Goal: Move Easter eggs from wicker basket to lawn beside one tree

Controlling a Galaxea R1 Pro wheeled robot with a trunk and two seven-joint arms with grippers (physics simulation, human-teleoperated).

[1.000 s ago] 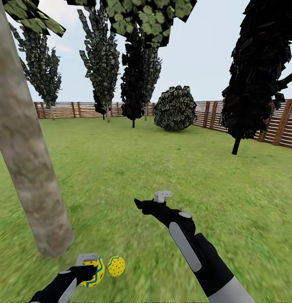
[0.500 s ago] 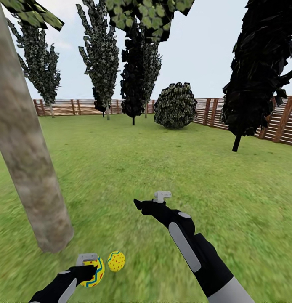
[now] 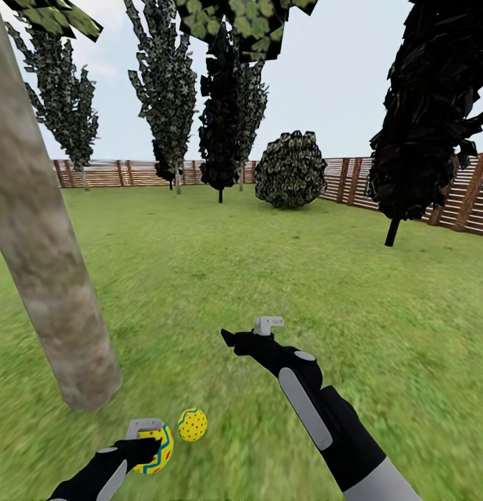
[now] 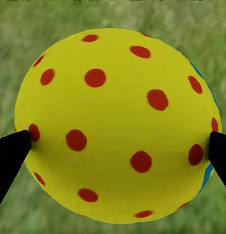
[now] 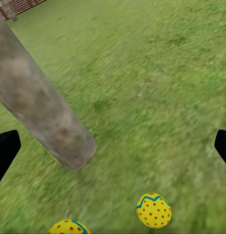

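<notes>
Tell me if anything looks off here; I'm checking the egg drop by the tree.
Nothing stands out. One egg lies whole on the lawn near the tree; the left gripper holds another egg, intact. The right gripper is open, holding nothing.
</notes>
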